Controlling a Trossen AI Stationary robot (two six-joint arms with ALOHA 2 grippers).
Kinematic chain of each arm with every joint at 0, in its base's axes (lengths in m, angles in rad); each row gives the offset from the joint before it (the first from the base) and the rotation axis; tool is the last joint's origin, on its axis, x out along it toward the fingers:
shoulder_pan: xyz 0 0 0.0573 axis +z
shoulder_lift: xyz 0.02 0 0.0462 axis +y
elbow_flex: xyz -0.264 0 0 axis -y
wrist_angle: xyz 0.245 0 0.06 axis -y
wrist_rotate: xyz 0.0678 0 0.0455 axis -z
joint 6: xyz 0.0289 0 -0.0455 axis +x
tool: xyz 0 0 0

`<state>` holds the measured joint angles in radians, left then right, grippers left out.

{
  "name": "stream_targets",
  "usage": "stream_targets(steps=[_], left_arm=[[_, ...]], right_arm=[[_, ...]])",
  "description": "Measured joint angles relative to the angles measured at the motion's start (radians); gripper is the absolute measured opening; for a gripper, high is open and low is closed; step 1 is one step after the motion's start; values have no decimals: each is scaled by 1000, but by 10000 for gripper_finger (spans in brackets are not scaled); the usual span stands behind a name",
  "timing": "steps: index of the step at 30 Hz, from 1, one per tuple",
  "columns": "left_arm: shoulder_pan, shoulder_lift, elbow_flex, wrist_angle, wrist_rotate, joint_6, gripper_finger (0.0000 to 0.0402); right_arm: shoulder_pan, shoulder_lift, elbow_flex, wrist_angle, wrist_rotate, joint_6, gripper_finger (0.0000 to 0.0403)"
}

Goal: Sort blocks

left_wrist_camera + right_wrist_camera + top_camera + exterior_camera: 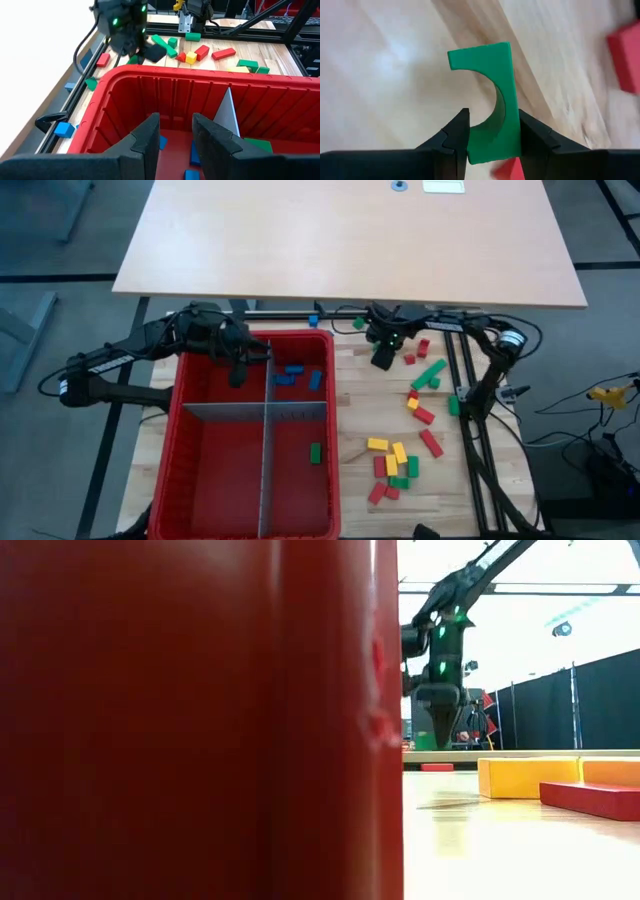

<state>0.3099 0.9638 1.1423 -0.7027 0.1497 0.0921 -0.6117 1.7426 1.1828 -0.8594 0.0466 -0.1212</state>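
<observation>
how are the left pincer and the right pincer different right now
The right pincer is shut on a green arch-shaped block above the bare wooden table; the left pincer is open and holds nothing. The left pincer hangs over the red bin, to the left of its blue blocks. Both have dark fingers.

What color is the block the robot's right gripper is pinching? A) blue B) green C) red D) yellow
B: in the right wrist view, the right gripper is closed on a green block with a curved cut-out, held just above the wooden table.
</observation>
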Motion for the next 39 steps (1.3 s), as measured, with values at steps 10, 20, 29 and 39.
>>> stream_targets(steps=[10,20,29,39], left_arm=[[0,0,0,5,0,0,103],[0,0,0,20,0,0,103],[0,0,0,31,0,-20,103],[0,0,0,30,0,-31,103]], right_arm=[[165,-368,1,-74,-20,151,108],[549,-555,2,92,-103,352,108],[799,-449,2,440,-64,359,108],[808,-256,58,555,-114,344,108]])
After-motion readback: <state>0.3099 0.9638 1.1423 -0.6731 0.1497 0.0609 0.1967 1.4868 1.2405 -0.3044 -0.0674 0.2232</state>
